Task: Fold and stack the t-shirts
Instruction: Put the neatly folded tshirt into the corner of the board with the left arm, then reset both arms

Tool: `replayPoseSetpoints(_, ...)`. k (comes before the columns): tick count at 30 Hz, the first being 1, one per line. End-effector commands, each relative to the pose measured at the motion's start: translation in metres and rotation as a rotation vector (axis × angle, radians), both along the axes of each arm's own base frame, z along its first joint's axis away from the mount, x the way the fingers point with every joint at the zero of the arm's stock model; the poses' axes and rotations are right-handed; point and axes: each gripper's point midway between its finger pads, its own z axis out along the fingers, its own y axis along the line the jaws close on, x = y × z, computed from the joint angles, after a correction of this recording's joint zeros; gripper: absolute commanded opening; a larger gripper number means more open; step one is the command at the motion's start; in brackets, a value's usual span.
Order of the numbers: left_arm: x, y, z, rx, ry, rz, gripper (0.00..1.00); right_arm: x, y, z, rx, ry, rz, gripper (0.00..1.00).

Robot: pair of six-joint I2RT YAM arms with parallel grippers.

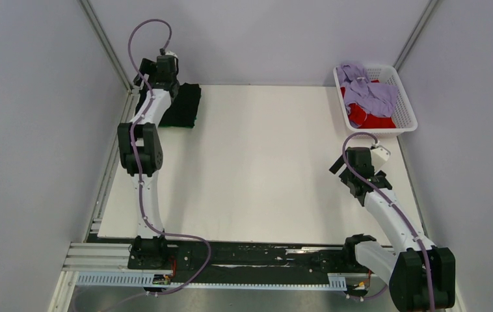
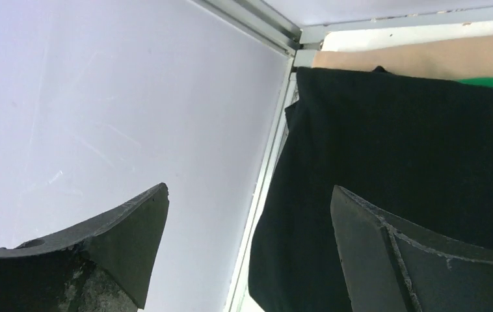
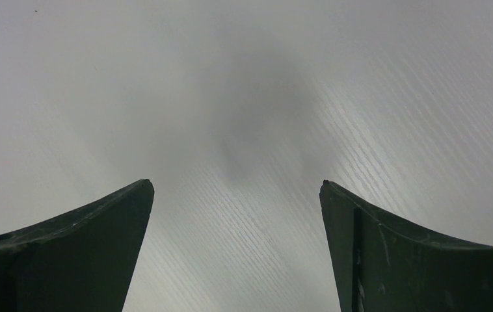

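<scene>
A folded black t-shirt (image 1: pixel 185 104) lies at the table's far left corner; in the left wrist view the black t-shirt (image 2: pixel 413 162) fills the right side, with a sliver of green t-shirt (image 2: pixel 491 82) showing beyond it. My left gripper (image 1: pixel 156 88) hangs over the shirt's left edge, and in its own view the left gripper (image 2: pixel 249 195) is open, holding nothing. A lavender t-shirt (image 1: pixel 367 91) and a red t-shirt (image 1: pixel 371 117) lie crumpled in the white basket (image 1: pixel 408 117). My right gripper (image 1: pixel 354 185) is open over bare table; the right gripper (image 3: pixel 237 185) is empty.
The white tabletop (image 1: pixel 263 169) stretches between the arms. A grey wall (image 2: pixel 101 97) and a metal frame rail (image 2: pixel 263 195) border the black shirt on the left. The basket sits at the far right corner against the right wall.
</scene>
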Motion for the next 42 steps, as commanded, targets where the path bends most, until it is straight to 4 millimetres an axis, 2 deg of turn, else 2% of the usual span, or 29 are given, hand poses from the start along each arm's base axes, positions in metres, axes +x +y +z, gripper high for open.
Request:
replayPoseSetpoints(1,-0.009,-0.001,0.051,-0.117,-0.145,0.034,1.00,0.008,-0.002,0.022,-0.004,-0.072,-0.006,1.00)
replayPoseSetpoints(5,-0.023,-0.014,0.062,-0.265,-0.188,0.044,1.00,0.008,0.003,0.029,0.022,-0.102,0.014,1.00)
replayPoseSetpoints(6,-0.025,-0.021,0.059,-0.306,-0.172,0.024,1.00,0.008,0.004,0.031,0.025,-0.110,0.018,1.00)
replayPoseSetpoints(8,-0.032,-0.035,0.064,-0.407,-0.201,-0.005,1.00,0.008,0.005,0.033,0.033,-0.123,0.025,1.00)
replayPoseSetpoints(9,-0.039,-0.040,0.071,-0.472,-0.241,0.004,1.00,0.007,0.007,0.034,0.039,-0.126,0.029,1.00)
replayPoseSetpoints(10,-0.048,-0.048,0.088,-0.529,-0.275,-0.015,1.00,0.007,0.008,0.034,0.047,-0.129,0.030,1.00)
replayPoseSetpoints(11,-0.055,-0.056,0.082,-0.613,-0.293,0.012,1.00,0.006,0.010,0.032,0.059,-0.127,0.037,1.00)
replayPoseSetpoints(12,-0.066,-0.071,0.101,-0.686,-0.322,-0.028,1.00,0.006,0.013,0.031,0.071,-0.127,0.046,1.00)
replayPoseSetpoints(13,-0.077,-0.082,0.086,-0.764,-0.308,-0.018,1.00,0.006,0.015,0.029,0.081,-0.126,0.057,1.00)
replayPoseSetpoints(14,-0.086,-0.105,0.116,-0.841,-0.370,-0.124,1.00,0.006,0.018,0.028,0.087,-0.126,0.069,1.00)
replayPoseSetpoints(15,-0.099,-0.117,0.089,-0.889,-0.326,-0.132,1.00,0.006,0.019,0.027,0.089,-0.124,0.077,1.00)
replayPoseSetpoints(16,-0.111,-0.141,0.123,-0.941,-0.406,-0.255,1.00,0.006,0.020,0.026,0.089,-0.125,0.085,1.00)
replayPoseSetpoints(17,-0.127,-0.152,0.086,-0.968,-0.348,-0.256,1.00,0.007,0.020,0.027,0.085,-0.128,0.094,1.00)
replayPoseSetpoints(18,-0.143,-0.171,0.115,-1.000,-0.420,-0.356,1.00,0.007,0.020,0.028,0.081,-0.132,0.102,1.00)
replayPoseSetpoints(19,-0.160,-0.179,0.076,-1.011,-0.350,-0.351,1.00,0.008,0.020,0.029,0.073,-0.138,0.113,1.00)
replayPoseSetpoints(20,-0.175,-0.195,0.094,-1.026,-0.394,-0.438,1.00,0.008,0.020,0.030,0.065,-0.144,0.121,1.00)
replayPoseSetpoints(21,-0.193,-0.207,0.059,-1.035,-0.320,-0.444,1.00,0.009,0.019,0.032,0.056,-0.153,0.126,1.00)
replayPoseSetpoints(22,-0.205,-0.212,0.067,-1.042,-0.349,-0.494,1.00,0.009,0.019,0.034,0.051,-0.165,0.131,1.00)
replayPoseSetpoints(23,-0.220,-0.217,0.040,-1.047,-0.293,-0.496,1.00,0.010,0.019,0.036,0.045,-0.182,0.142,1.00)
replayPoseSetpoints(24,-0.231,-0.219,0.043,-1.056,-0.308,-0.524,1.00,0.011,0.020,0.039,0.043,-0.206,0.150,1.00)
replayPoseSetpoints(25,-0.244,-0.219,0.018,-1.059,-0.261,-0.511,1.00,0.012,0.021,0.041,0.043,-0.232,0.161,1.00)
replayPoseSetpoints(26,-0.255,-0.219,0.020,-1.062,-0.272,-0.535,1.00,0.014,0.024,0.044,0.045,-0.264,0.182,1.00)
replayPoseSetpoints(27,-0.268,-0.218,-0.004,-1.064,-0.224,-0.533,1.00,0.015,0.027,0.047,0.047,-0.299,0.205,1.00)
replayPoseSetpoints(28,-0.274,-0.216,0.002,-1.050,-0.259,-0.564,1.00,0.016,0.029,0.050,0.050,-0.332,0.222,1.00)
replayPoseSetpoints(29,-0.283,-0.211,-0.017,-1.037,-0.241,-0.547,1.00,0.017,0.031,0.052,0.054,-0.364,0.234,1.00)
replayPoseSetpoints(35,-0.302,-0.209,0.017,-1.055,-0.364,-0.622,1.00,0.016,0.037,0.061,0.068,-0.486,0.268,1.00)
replayPoseSetpoints(38,-0.305,-0.204,0.016,-1.052,-0.381,-0.603,1.00,0.015,0.036,0.066,0.061,-0.516,0.266,1.00)
replayPoseSetpoints(42,-0.307,-0.206,0.018,-1.057,-0.384,-0.618,1.00,0.014,0.030,0.061,0.046,-0.507,0.232,1.00)
